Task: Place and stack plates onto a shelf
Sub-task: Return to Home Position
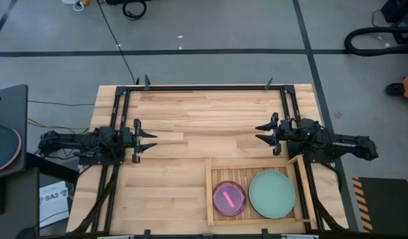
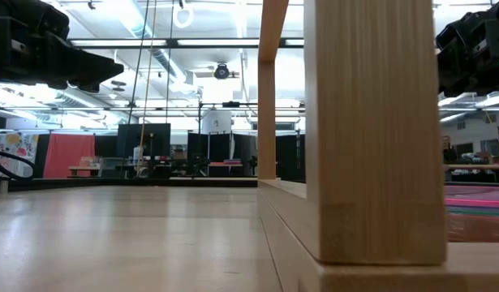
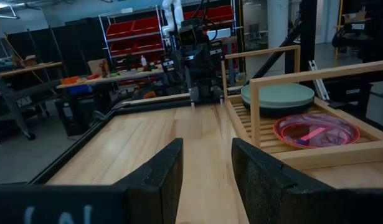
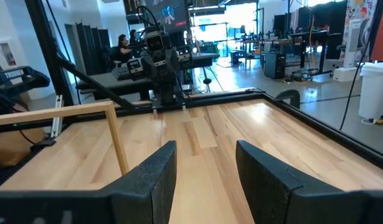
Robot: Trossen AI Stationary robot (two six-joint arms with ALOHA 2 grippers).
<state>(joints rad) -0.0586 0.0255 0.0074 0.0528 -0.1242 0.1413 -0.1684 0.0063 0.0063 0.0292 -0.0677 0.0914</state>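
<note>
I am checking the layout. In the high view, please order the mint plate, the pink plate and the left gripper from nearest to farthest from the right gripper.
1. Mint plate, right half of the shelf, on the right gripper side.
2. Pink plate, left half of the shelf.
3. Left gripper, far on the left side.
</note>
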